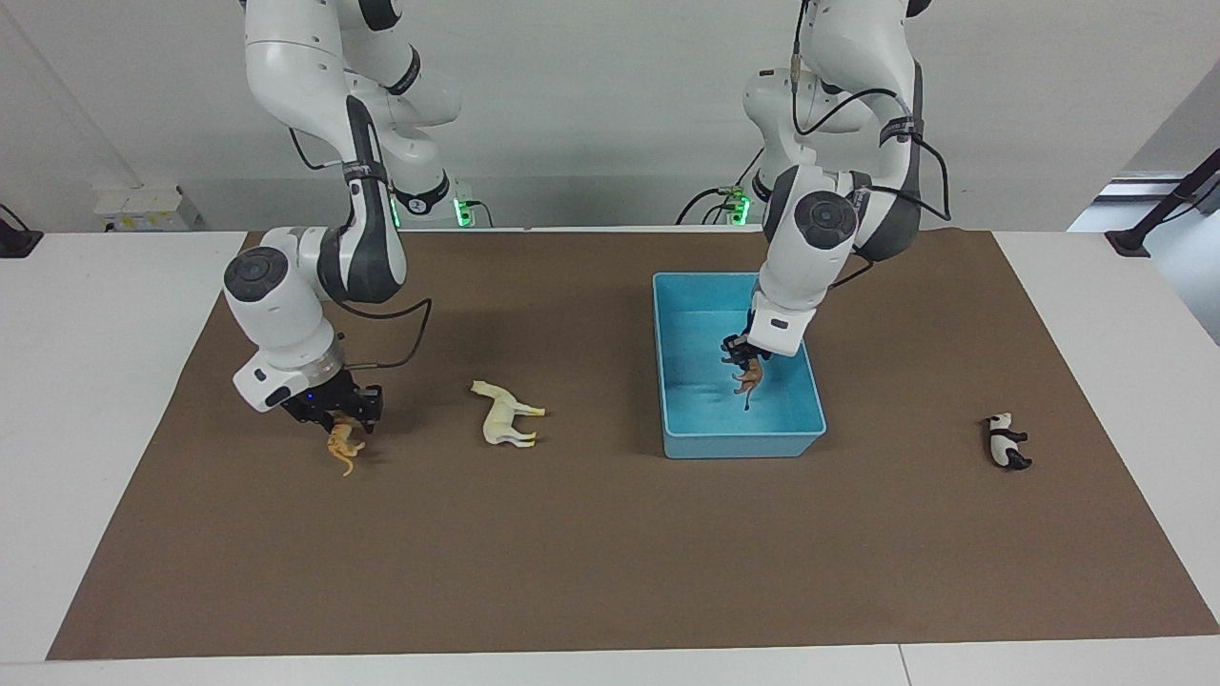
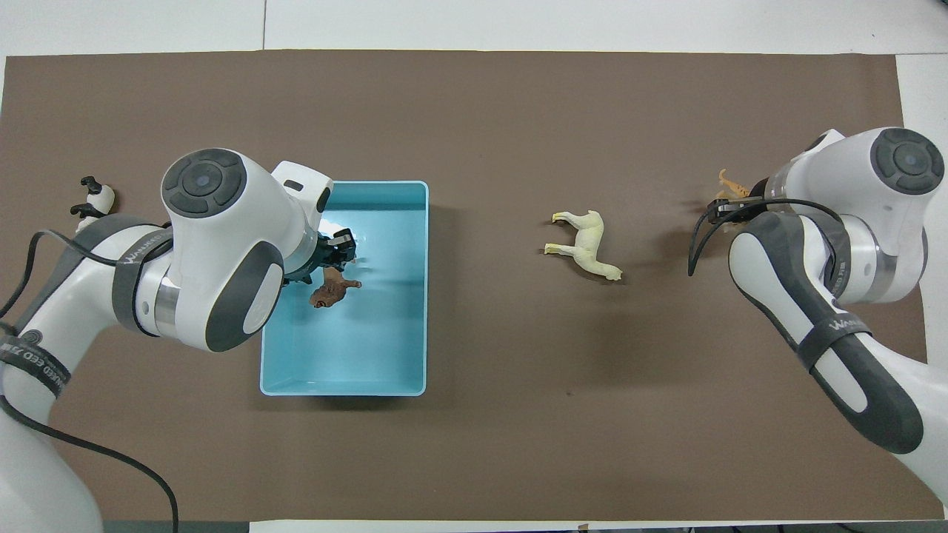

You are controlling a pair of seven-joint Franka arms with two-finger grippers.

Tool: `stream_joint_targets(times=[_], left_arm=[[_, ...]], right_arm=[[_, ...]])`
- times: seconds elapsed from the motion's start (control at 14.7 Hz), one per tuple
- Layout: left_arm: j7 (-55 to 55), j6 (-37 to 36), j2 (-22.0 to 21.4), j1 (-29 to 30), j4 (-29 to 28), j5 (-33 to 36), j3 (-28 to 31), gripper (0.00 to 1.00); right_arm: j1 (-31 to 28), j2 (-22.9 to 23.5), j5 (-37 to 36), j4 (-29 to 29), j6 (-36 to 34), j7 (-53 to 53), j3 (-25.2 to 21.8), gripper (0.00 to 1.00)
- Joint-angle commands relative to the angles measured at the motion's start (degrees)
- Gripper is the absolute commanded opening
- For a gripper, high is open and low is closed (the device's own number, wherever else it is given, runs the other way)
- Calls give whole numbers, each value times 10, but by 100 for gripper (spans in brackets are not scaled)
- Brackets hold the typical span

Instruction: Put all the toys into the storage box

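Observation:
My left gripper (image 1: pixel 746 354) is opening and letting go of the brown animal (image 1: pixel 748 379) over the inside of the light-blue storage box (image 1: pixel 743 444). The overhead view shows the gripper (image 2: pixel 335 254), the animal (image 2: pixel 330 289) and the box (image 2: pixel 344 390) too. My right gripper (image 1: pixel 335 412) is shut on the orange tiger (image 1: pixel 341 448), low over the mat; the tiger (image 2: pixel 729 183) pokes out past the wrist from above. The cream horse (image 1: pixel 505 416) lies on its side between tiger and box. The panda (image 1: pixel 1004 441) lies toward the left arm's end.
A brown mat (image 1: pixel 610 553) covers the white table. The horse (image 2: pixel 585 246) and the panda (image 2: pixel 92 200) lie loose on it. No toy lies on the box's floor.

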Motion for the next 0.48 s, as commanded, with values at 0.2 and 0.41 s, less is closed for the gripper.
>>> stream_joint_targets(times=[0.2,0.41], left_arm=[[228,-37,-17,80,60,28,9,100],[395,29,-7,179,61,29,9,100]], right_arm=[[59,-53,-1,142,-212,115,5,0],[156,-49,4,246,-299,257,5,0]])
